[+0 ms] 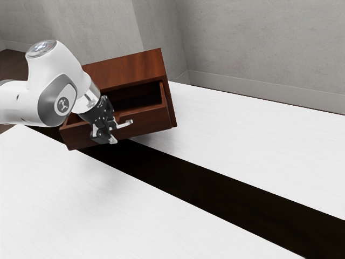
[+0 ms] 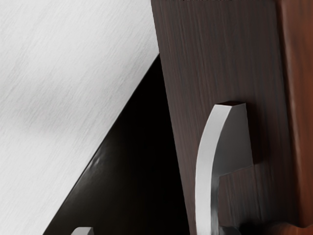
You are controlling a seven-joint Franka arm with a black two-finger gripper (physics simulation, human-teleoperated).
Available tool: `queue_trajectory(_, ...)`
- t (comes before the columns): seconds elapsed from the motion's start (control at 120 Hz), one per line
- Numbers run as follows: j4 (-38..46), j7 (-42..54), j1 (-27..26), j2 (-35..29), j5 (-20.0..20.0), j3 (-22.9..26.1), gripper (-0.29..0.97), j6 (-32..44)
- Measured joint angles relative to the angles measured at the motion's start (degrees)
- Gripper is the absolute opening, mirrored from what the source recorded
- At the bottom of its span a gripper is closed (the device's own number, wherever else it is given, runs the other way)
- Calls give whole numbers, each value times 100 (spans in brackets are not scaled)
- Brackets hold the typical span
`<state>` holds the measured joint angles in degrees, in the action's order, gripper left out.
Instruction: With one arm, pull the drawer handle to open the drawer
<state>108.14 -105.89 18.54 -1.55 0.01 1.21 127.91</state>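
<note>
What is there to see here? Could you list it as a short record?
arm: white, reaching to the drawer front
cabinet: brown wood, on the white table
drawer: pulled partly out, dark inside showing above its front
handle: silver, curved, on the drawer front
dark strip: runs across the table

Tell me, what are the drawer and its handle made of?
The drawer looks like dark brown wood: fine grain lines run along its matte front. The handle looks like metal, maybe brushed steel: it is silvery grey with a soft shine.
</note>
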Motion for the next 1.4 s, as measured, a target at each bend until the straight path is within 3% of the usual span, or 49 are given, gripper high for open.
queue_trajectory(0.792,676,71,88,-567,-11,22,29,168)
queue_trajectory(1.4,675,70,145,-571,53,68,29,369)
